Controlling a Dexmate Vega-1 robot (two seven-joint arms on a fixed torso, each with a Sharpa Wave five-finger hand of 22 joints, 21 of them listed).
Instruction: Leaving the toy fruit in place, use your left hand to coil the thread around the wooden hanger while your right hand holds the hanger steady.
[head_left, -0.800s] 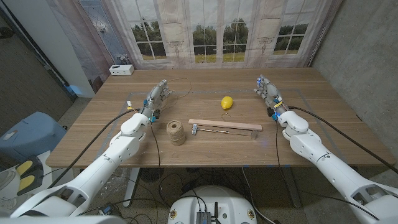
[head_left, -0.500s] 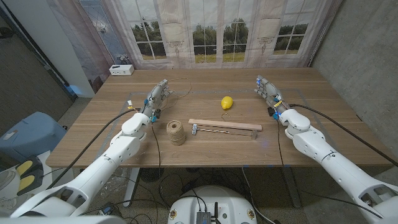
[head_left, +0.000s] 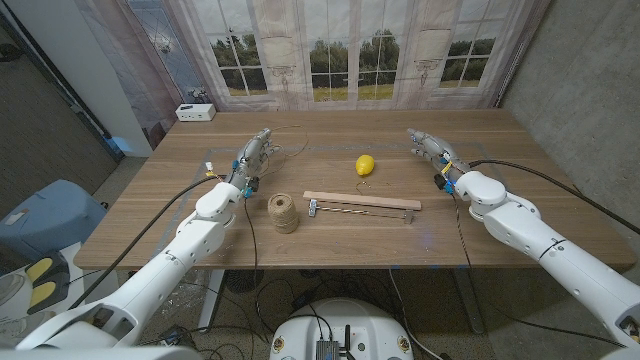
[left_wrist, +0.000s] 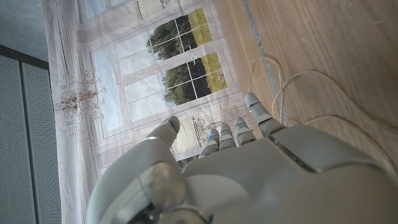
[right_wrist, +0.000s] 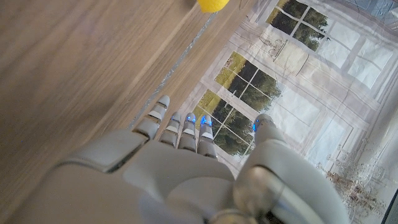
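Note:
A wooden hanger bar (head_left: 361, 203) lies flat on the table, with a small metal clip at its left end. A spool of brown thread (head_left: 284, 212) stands just left of it. A loose strand of thread (head_left: 290, 140) curls on the table near my left hand (head_left: 253, 158), which is open with fingers extended; the strand (left_wrist: 292, 93) also shows past its fingers. The yellow toy fruit (head_left: 365, 165) sits behind the hanger and appears at the edge (right_wrist: 212, 5) of the right wrist view. My right hand (head_left: 428, 148) is open, to the right of the fruit, holding nothing.
A small white box (head_left: 194, 112) sits at the table's back left corner. A curtain with a printed window scene (head_left: 340, 50) hangs behind the table. Cables run along both forearms.
My right forearm has swung a little to the right, turning the fingers to the left and bringing the hand slightly nearer the fruit. The left hand, hanger, spool and fruit have not moved.

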